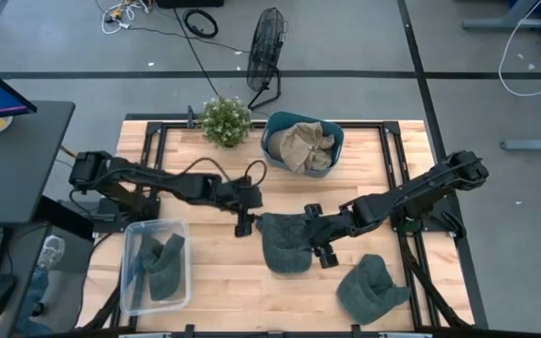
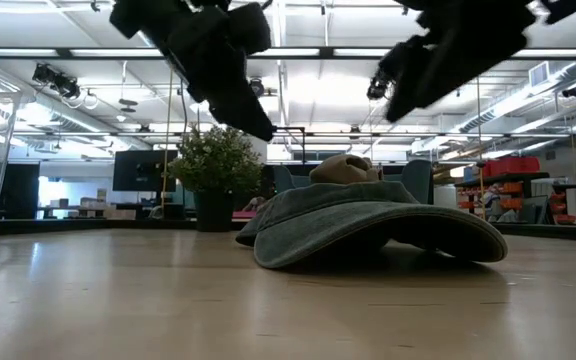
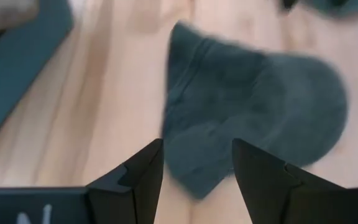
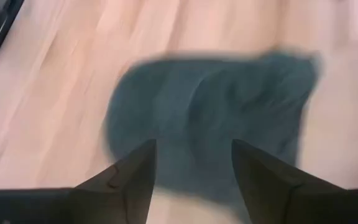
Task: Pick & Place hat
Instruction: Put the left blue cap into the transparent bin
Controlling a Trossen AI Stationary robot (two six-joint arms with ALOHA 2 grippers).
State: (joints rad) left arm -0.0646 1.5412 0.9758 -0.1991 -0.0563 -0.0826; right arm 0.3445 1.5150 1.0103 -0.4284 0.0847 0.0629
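High view: green hat (image 1: 285,244) lies flat between both arms' parted, empty jaws

High view looks straight down on the whole table (image 1: 224,282), hat (image 1: 285,242) at centre frame. Low view sits at tabletop level, facing across into the room, close to the same hat (image 2: 368,225), centre frame. Each wrist view looks down past its own fingers from close above; both share that hat (image 3: 253,112) (image 4: 204,118).
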